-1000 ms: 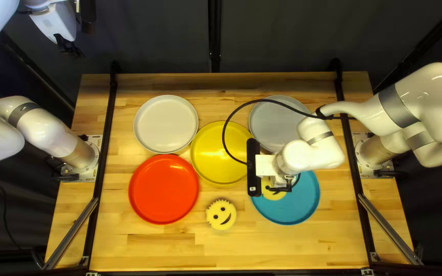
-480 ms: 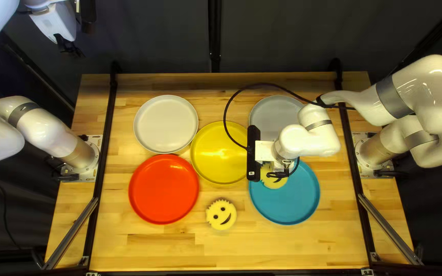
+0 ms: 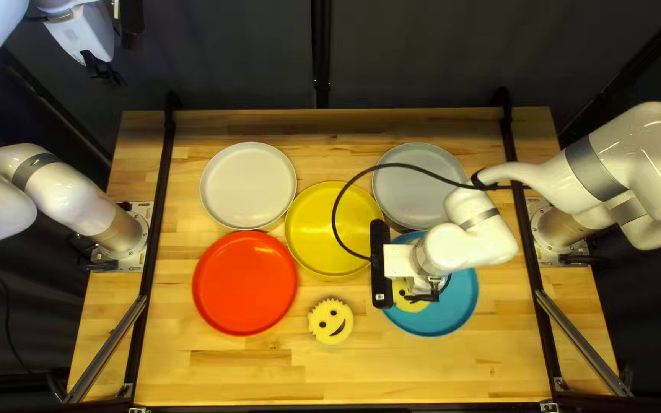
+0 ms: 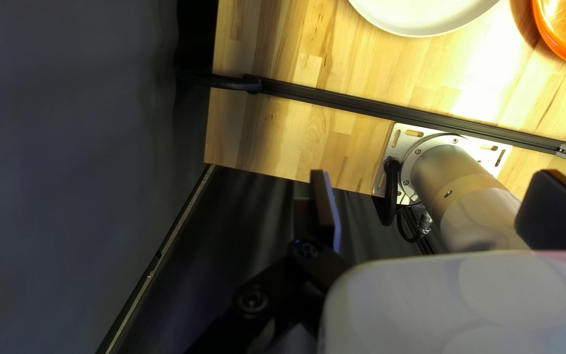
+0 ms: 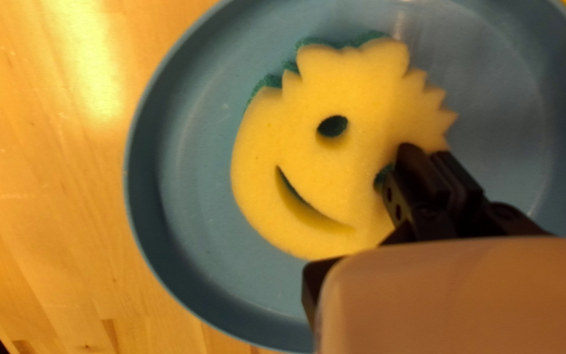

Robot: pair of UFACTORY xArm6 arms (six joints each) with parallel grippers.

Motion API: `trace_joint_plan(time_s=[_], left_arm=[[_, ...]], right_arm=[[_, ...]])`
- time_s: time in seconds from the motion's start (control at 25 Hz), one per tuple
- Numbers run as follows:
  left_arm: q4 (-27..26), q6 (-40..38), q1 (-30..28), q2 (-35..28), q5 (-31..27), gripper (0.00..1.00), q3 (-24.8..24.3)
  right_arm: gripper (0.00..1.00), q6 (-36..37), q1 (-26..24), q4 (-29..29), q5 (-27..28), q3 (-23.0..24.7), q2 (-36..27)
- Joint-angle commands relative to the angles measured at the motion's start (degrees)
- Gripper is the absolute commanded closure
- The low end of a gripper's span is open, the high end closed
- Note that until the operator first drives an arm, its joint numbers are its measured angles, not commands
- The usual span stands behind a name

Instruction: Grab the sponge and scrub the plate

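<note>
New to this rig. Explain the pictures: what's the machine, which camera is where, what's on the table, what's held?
There are two white robot arms: a left arm and a right arm. The top left view looks down from above the near edge; each wrist view rides on an arm, looking along its gripper.

On the wooden table lie five round plates: off-white, grey, yellow, red and blue. A loose smiley sponge lies between red and blue.

The right gripper holds a second smiley sponge over the blue plate, jaws shut on it beside one eye. The left gripper holds nothing; its jaws are open.
</note>
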State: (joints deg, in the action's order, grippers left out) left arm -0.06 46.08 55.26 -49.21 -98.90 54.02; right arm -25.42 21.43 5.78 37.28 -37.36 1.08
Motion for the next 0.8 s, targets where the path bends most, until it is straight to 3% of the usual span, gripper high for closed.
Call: trace_joint_plan(time_s=[0.04,0.32,0.64,0.8], left_arm=[[0.0,0.0,0.0,0.0,0.0,0.00,0.0],[0.0,0.0,0.0,0.0,0.0,0.00,0.0],[0.0,0.0,0.0,0.0,0.0,0.00,0.0],[0.0,0.0,0.0,0.0,0.0,0.00,0.0]], right_arm=[[1.00,1.9,-1.9,-1.2,1.2,0.9,-2.3],[1.00,7.4,-7.5,-2.1,5.5,-1.0,-5.2],[1.00,14.6,-14.5,-1.6,8.0,-8.1,-1.5],[1.00,18.6,-17.7,-0.9,5.3,-11.4,2.5]])
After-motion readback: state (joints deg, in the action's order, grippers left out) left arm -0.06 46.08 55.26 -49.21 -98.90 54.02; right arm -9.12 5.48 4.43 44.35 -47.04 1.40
